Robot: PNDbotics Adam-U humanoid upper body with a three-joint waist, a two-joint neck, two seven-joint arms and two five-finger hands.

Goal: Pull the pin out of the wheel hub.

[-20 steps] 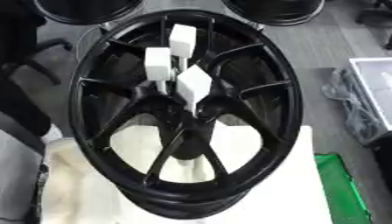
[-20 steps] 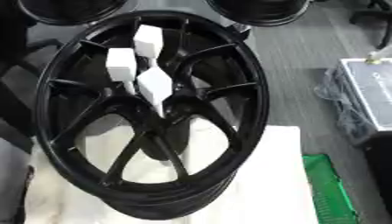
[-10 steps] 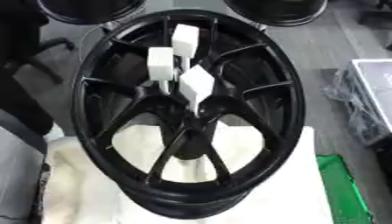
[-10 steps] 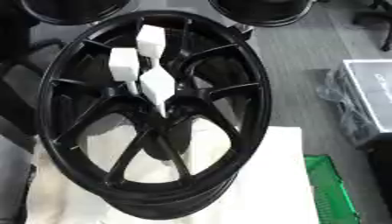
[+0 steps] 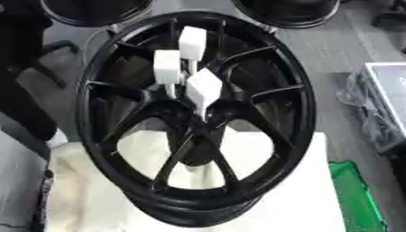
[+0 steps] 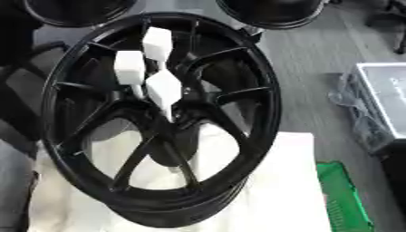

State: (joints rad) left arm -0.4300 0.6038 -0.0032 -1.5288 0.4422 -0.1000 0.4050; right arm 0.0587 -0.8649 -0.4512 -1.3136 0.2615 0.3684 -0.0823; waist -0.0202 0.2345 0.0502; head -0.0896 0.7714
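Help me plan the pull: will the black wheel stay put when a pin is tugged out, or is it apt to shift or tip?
The wheel hub looks like rigid, bulky metal, so probably heavy enough to resist a tug. It lies flat on a white cloth, so it might slide slightly. The white-headed pins have thin stems that may flex.

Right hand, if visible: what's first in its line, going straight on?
Neither hand shows in either view, so there is no heading to extend. Three white-headed pins stand in the black wheel hub.
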